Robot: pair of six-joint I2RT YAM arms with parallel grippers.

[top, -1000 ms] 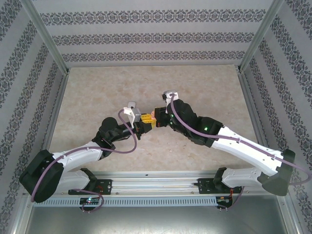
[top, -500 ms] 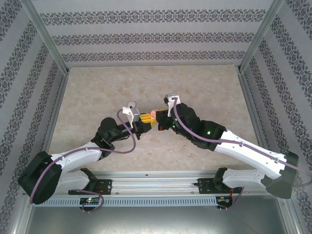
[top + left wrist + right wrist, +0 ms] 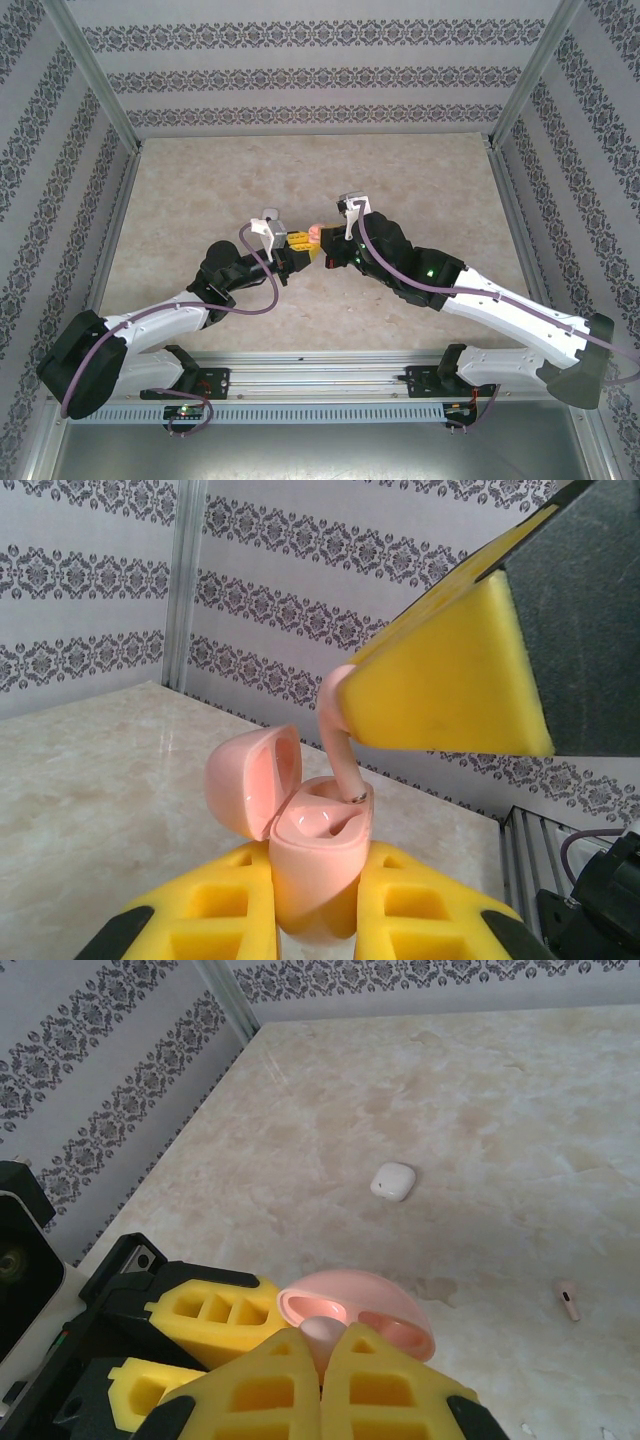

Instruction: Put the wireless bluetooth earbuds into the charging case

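- Over the middle of the surface (image 3: 200,180), toward its near edge, the charging case (image 3: 315,855) is gripped upright by the left claw (image 3: 318,910). The claw is closed on the case's lower body between yellow foam pads, and the lid (image 3: 250,780) is swung open to one side.
- Just above the case, one pink earbud (image 3: 342,735) is pinched in the closed right claw (image 3: 322,1370). Its stem tip is seen at the mouth of one well of the case, touching or nearly so.
- A jam is judged the main risk: if the stem is lowered at a slant or off the well's centre, it could be caught on the rim and the bud twisted in the soft pads.
- The case could also be tilted within the left claw's foam if it is pressed hard, and the bud could be dropped if it is released before it is seated.
- Farther out, a second earbud (image 3: 568,1300) is seen lying on the surface, well apart from the case. A small white rounded piece (image 3: 393,1181) lies beyond it, toward the far-left corner as far as can be judged.
- The held earbud's head is hidden by the right claw's pad and the case's bottom by the left claw's pads. How deep the stem sits cannot be made out, nor can it be told what the white piece is.
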